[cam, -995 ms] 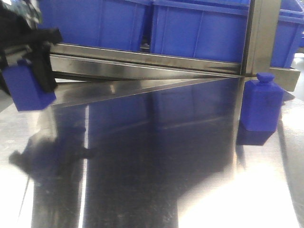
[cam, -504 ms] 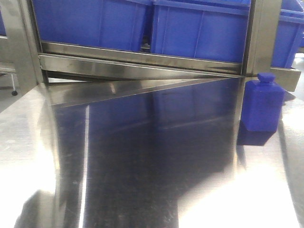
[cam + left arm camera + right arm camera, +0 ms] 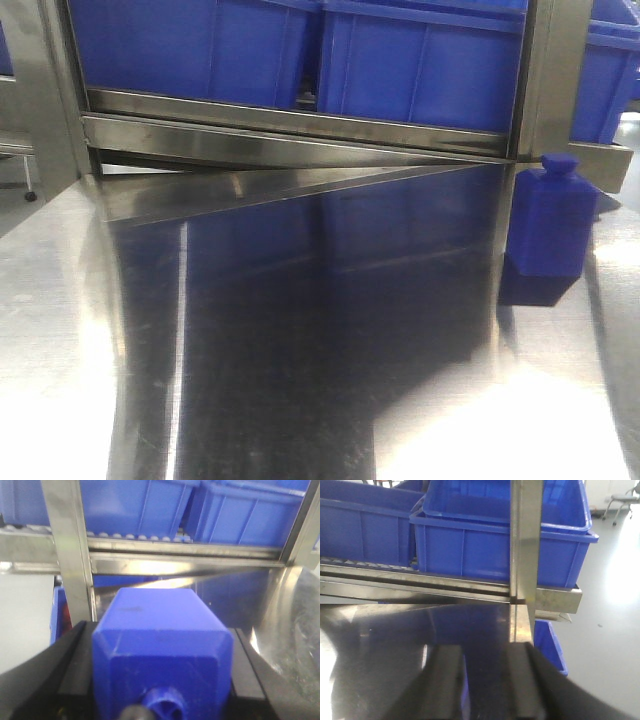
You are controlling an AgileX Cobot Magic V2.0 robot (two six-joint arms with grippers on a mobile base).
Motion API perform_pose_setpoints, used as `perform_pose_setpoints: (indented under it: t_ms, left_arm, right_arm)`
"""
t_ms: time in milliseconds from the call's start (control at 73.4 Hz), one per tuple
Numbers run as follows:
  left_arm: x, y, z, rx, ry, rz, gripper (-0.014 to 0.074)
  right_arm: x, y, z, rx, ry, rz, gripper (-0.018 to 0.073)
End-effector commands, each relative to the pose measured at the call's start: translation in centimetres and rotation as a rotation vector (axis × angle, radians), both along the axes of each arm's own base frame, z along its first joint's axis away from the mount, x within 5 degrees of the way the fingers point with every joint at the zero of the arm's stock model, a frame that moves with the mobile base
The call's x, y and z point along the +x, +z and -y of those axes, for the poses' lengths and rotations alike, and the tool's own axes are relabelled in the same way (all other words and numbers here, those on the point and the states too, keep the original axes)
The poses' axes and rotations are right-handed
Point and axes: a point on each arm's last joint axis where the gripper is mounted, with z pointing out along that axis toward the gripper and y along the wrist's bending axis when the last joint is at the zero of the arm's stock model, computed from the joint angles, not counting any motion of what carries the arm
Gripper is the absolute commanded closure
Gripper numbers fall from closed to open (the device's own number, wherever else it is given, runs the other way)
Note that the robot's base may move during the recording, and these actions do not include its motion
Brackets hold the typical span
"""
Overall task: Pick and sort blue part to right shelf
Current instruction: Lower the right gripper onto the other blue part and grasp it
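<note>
Plainly, the front view shows neither claw: the right shelf [image 3: 548,80] fills the top, its front bar [image 3: 300,132] runs across with blue bins [image 3: 420,60] just above it, and a standing blue part [image 3: 548,218] sits upright on the bench [image 3: 300,380] just below the bar's right end, untouched

From the left wrist, the left claw [image 3: 162,690] is clamped on the carried blue part [image 3: 162,635], with black fingers [image 3: 67,665] pressed to both flanks and the part's neck pointing back at the camera. The part hangs in front of the front bar and lower than it, while the white rollers [image 3: 115,535] and the bins lie above the bar. I judge the carry needs height first: raise the part clear above the bar and the bin rim before going forward, keep it level and the grip firm, and let go only once it is over a bin's opening

From the right wrist, the right claw [image 3: 485,685] has its fingers parted with nothing between them, low over the bench and below the bar. It is best kept there, out of the left arm's way
</note>
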Motion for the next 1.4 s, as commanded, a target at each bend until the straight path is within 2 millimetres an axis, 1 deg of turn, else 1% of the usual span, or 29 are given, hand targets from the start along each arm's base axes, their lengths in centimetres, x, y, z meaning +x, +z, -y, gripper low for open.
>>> perform_pose_setpoints:
  t_ms: [0, 27, 55, 95, 109, 136, 286, 382, 436, 450, 504, 572, 627, 654, 777, 859, 940, 1036, 1199, 1390]
  left_arm:
    - [-0.8, 1.8, -0.2, -0.042, 0.002, 0.158, 0.0344]
    - [-0.9, 1.8, -0.2, -0.045, 0.002, 0.17, 0.0344]
    - [-1.0, 1.8, -0.3, -0.048, 0.002, 0.18, 0.0344]
    - [-1.1, 1.9, -0.3, -0.051, 0.003, 0.19, 0.0344]
    - [-1.1, 1.9, -0.3, -0.051, 0.003, 0.192, 0.0344]
    - [-1.1, 1.9, -0.3, -0.051, 0.003, 0.192, 0.0344]
    - [-1.1, 1.9, -0.3, -0.052, 0.003, 0.194, 0.0344]
    - [-1.1, 1.9, -0.3, -0.052, 0.003, 0.194, 0.0344]
    - [-1.1, 1.9, -0.3, -0.052, 0.003, 0.194, 0.0344]
    - [-1.1, 1.9, -0.3, -0.052, 0.003, 0.194, 0.0344]
    - [-1.1, 1.9, -0.3, -0.052, 0.003, 0.194, 0.0344]
    - [-1.1, 1.9, -0.3, -0.047, 0.004, 0.195, 0.0344]
    - [-1.1, 1.9, -0.3, -0.044, 0.005, 0.196, 0.0344]
    - [-1.1, 1.9, -0.3, -0.044, 0.005, 0.196, 0.0344]
    - [-1.1, 1.9, -0.4, -0.038, 0.007, 0.197, 0.0344]
    - [-1.1, 1.9, -0.4, -0.038, 0.007, 0.197, 0.0344]
    - [-1.1, 1.9, -0.4, -0.038, 0.007, 0.197, 0.0344]
    - [-1.1, 1.9, -0.4, -0.038, 0.007, 0.197, 0.0344]
    - [-1.1, 1.9, -0.4, -0.038, 0.007, 0.197, 0.0344]
    - [-1.1, 1.9, -0.4, -0.038, 0.007, 0.197, 0.0345]
  right_arm:
    - [1.2, 3.2, -0.1, 0.012, 0.0, 0.045, 0.0042]
    - [1.8, 3.4, -0.2, 0.012, 0.004, 0.013, 0.0015]
    - [2.3, 4.0, -0.2, 0.01, 0.009, -0.011, -0.0026]
    - [3.1, 4.2, -0.4, 0.005, 0.015, -0.07, -0.0059]
    - [3.4, 4.6, -0.4, 0.004, 0.018, -0.083, -0.0073]
    - [3.9, 4.8, -0.5, 0.003, 0.022, -0.112, -0.0079]
    - [7.5, 6.7, -1.1, -0.007, 0.06, -0.323, -0.0074]
    - [9.7, 8.0, -1.9, -0.053, 0.126, -0.443, -0.0074]
    - [10.9, 8.5, -2.6, -0.066, 0.176, -0.513, -0.0074]
    - [11.5, 8.7, -2.9, -0.068, 0.188, -0.531, -0.0074]
    - [13.0, 9.2, -4.0, -0.087, 0.242, -0.597, -0.0074]
    - [15.1, 9.4, -5.3, -0.103, 0.285, -0.662, -0.0074]
    - [16.6, 9.3, -6.1, -0.097, 0.286, -0.698, -0.0074]
    - [17.7, 9.1, -6.6, -0.097, 0.275, -0.723, -0.0074]
    - [21.1, 7.7, -7.4, -0.107, 0.161, -0.828, -0.0074]
    - [22.9, 6.5, -7.7, -0.117, 0.089, -0.903, -0.0074]
    - [24.6, 4.9, -8.1, -0.131, 0.079, -0.962, -0.0074]
    - [26.1, 2.9, -8.4, -0.142, 0.072, -1.015, -0.0074]
    - [28.0, -0.2, -8.6, -0.153, 0.056, -1.095, -0.0074]
    - [29.5, -3.9, -8.8, -0.164, 0.044, -1.196, -0.0074]
